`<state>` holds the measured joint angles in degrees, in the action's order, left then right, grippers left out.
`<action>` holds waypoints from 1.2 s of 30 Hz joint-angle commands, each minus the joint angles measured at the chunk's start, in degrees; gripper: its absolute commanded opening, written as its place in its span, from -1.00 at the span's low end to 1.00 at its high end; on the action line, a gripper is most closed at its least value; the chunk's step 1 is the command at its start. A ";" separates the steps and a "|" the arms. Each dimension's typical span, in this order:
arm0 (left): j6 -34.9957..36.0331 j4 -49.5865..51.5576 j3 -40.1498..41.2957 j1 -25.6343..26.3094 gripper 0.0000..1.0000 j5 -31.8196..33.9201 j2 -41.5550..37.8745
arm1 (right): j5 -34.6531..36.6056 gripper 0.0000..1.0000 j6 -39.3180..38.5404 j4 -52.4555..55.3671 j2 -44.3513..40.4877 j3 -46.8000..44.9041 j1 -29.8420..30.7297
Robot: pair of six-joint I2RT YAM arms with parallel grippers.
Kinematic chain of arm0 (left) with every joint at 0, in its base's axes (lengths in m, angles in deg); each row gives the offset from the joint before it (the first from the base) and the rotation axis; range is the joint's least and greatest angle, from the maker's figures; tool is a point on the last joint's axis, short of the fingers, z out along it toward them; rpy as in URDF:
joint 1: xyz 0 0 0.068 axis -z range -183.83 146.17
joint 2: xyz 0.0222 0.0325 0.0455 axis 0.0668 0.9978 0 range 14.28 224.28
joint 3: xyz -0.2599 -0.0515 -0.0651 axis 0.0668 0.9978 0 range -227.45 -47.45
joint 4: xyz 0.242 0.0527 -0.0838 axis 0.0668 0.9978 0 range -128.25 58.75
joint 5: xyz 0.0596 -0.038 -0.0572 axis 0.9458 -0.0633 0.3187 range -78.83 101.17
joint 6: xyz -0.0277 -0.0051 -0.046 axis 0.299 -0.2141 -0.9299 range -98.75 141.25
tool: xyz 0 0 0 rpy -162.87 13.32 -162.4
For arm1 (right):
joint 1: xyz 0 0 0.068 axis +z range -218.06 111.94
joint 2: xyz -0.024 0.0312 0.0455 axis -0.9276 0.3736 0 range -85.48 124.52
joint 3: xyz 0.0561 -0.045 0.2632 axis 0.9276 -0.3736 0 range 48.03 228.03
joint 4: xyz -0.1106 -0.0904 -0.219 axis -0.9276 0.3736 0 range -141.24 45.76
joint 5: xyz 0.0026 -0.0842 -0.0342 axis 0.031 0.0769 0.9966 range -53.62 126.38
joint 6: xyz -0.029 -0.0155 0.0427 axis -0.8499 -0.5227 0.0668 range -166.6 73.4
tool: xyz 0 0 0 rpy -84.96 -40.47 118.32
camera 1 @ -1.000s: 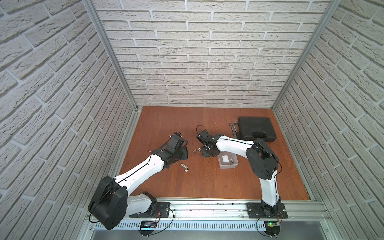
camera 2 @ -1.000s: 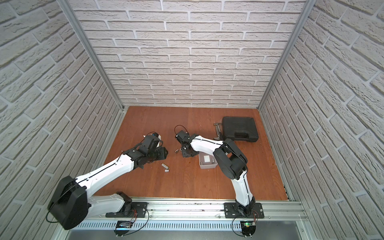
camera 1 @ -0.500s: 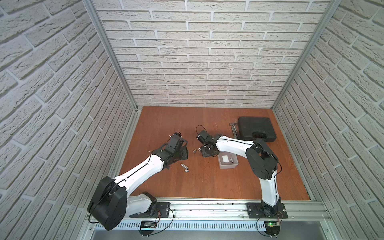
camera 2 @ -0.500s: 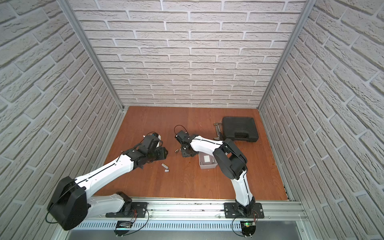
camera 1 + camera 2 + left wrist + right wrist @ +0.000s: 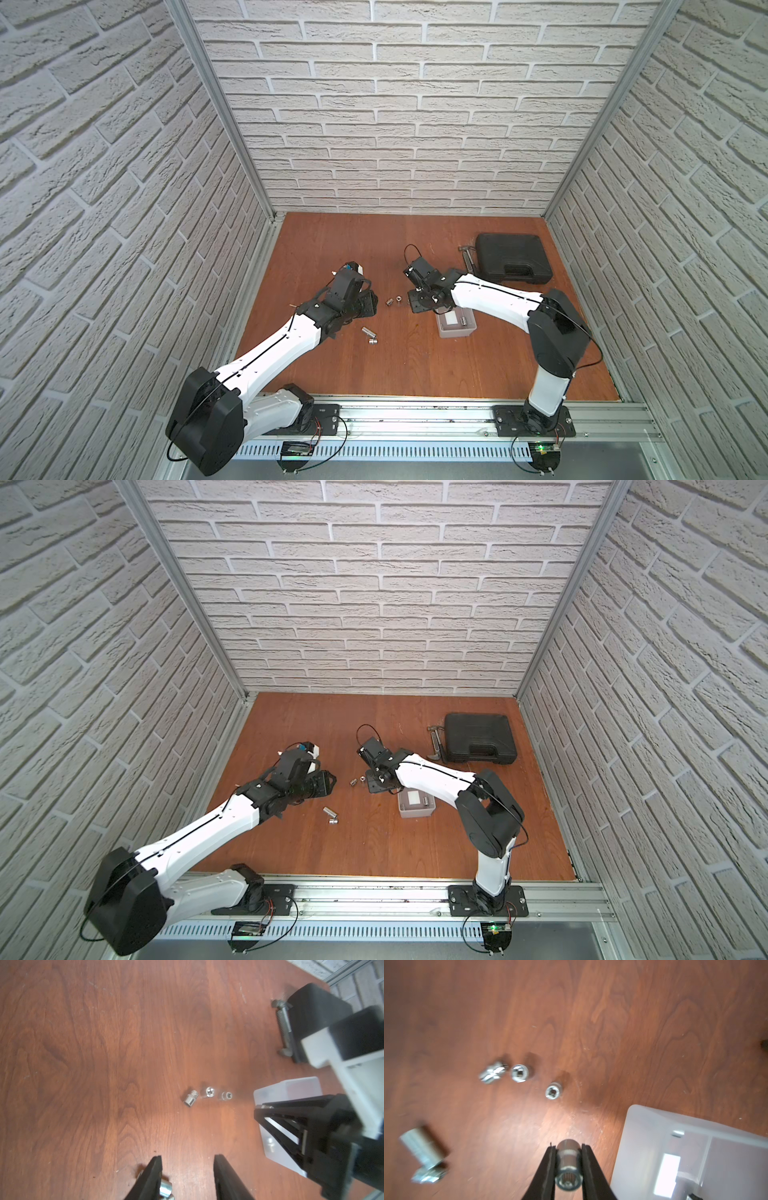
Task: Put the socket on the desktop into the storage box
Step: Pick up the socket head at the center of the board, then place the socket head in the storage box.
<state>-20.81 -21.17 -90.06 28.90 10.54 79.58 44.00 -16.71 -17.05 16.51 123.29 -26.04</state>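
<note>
My right gripper (image 5: 568,1147) is shut on a shiny steel socket (image 5: 568,1165), held just above the desktop (image 5: 415,374) next to the storage box (image 5: 654,1126). In both top views that gripper (image 5: 417,307) (image 5: 376,785) sits at the box's (image 5: 456,326) (image 5: 417,806) far left corner. One socket (image 5: 463,321) lies inside the box. My left gripper (image 5: 188,1157) is open over bare wood, with a socket (image 5: 166,1188) lying beside one finger. Three more sockets (image 5: 208,1092) lie ahead of it, between the two grippers (image 5: 395,300).
A black hard tool case (image 5: 513,264) stands at the back right, with a metal hand tool (image 5: 468,259) along its left side. Two sockets (image 5: 370,336) lie near the left arm. Brick walls close in three sides, and a rail runs along the front.
The right jaws have closed tighter on the socket. Both arms have risen a little.
</note>
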 commanded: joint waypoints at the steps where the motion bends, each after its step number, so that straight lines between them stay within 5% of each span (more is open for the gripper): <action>1: 0.28 -5.38 1.01 -0.39 -0.07 -3.08 -2.16 | -6.54 -0.74 -1.52 -5.05 -4.26 -0.86 0.52; 11: -2.46 -10.69 1.29 -0.50 -0.03 -8.76 -6.68 | -23.66 -0.79 1.17 -10.87 -7.71 0.21 0.02; 18: -5.06 -10.20 1.88 -1.31 -0.01 -9.75 -7.78 | -26.71 -0.89 4.10 -14.82 -9.57 -1.80 -0.51; 36: -6.72 -13.35 1.22 -4.07 0.01 -12.63 -2.88 | -49.21 -0.95 23.38 -46.17 -13.66 -15.48 -9.92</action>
<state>-27.44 -31.07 -87.90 25.16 -0.91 75.93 1.49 0.47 -51.12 4.95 109.59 -34.61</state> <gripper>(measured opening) 0.507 0.241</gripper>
